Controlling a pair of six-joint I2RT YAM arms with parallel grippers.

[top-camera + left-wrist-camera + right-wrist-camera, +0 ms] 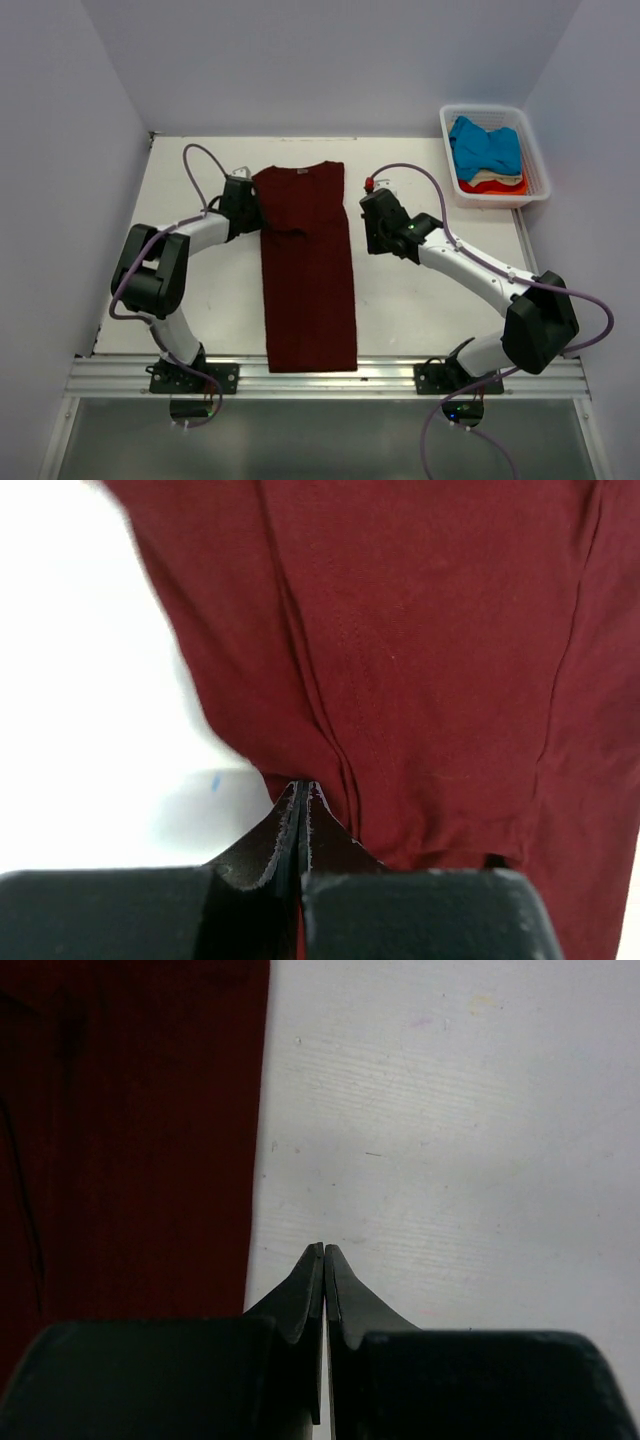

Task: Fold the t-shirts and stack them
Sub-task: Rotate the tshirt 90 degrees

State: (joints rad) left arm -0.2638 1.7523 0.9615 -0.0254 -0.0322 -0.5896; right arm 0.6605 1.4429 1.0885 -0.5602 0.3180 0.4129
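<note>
Top external view: a white slatted basket (482, 108) stands at the far right corner of the tabletop (420, 310). It holds three shirts in a loose heap: a crumpled blue shirt (485, 145) on top, a cream one (490, 178) under it, and an orange-red one (495, 187) showing at the near edge.

The maroon shirt (308, 280) lies on the tabletop between the arms as a long narrow strip, collar at the far end.

The left end effector (301, 790) is closed, pinching the strip's left edge near the shoulder. The right end effector (324, 1252) has its fingers together on nothing, over bare tabletop just beside the strip's right edge.
</note>
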